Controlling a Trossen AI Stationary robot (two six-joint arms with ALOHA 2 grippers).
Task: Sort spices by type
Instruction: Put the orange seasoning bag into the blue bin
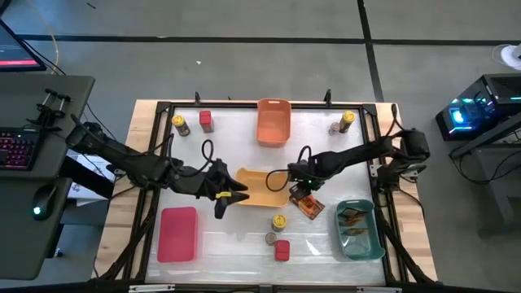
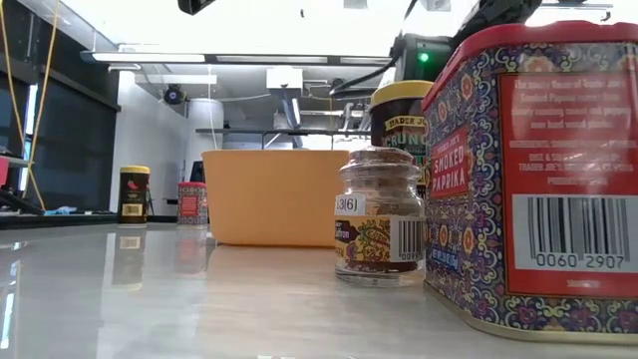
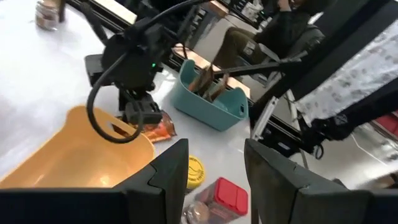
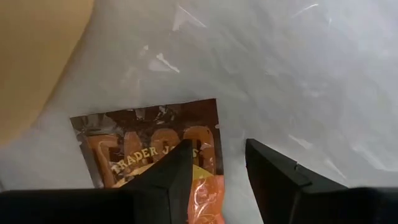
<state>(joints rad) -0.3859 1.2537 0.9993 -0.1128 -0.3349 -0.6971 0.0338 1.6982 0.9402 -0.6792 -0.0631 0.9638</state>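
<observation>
One flat brown packet (image 4: 155, 162) lies on the white table (image 1: 228, 130) just right of the yellow bin (image 1: 260, 187). Only the right wrist view shows its lettering, with the right gripper (image 4: 217, 168) parted just above it, holding nothing. High and left wrist views place two more packets in the teal bin (image 1: 358, 240). Left gripper (image 3: 214, 165) hangs half open and empty left of the yellow bin.

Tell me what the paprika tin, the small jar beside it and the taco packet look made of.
Paprika tin: likely printed metal, glossy, with a rolled bottom rim.
Small jar: clear glass or hard plastic; the spice shows through, and it carries a paper-like label.
Packet: thin glossy foil or plastic film, with wrinkles and glare.
</observation>
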